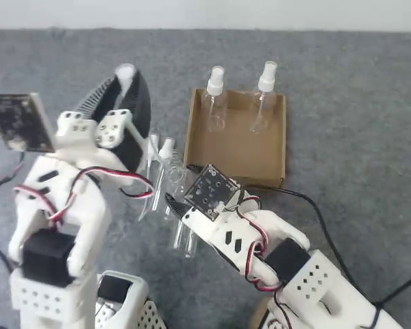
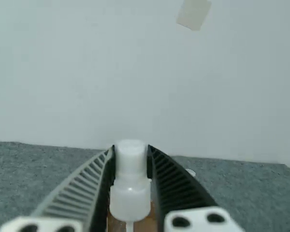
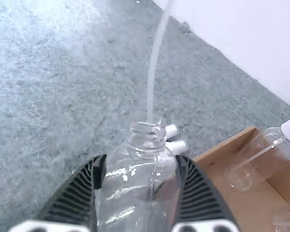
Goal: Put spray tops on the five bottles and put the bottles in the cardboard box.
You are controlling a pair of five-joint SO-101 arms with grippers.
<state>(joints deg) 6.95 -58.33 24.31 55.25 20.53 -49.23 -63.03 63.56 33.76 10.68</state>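
While the right tool is clamping a clear bottle upright close to the arms' bases, a thin dip tube is reaching down to its open neck. Above, the left tool is squeezing a white spray top. Just beyond, two loose spray tops are lying on the grey worktop. Farther off, the cardboard box is holding two capped bottles.
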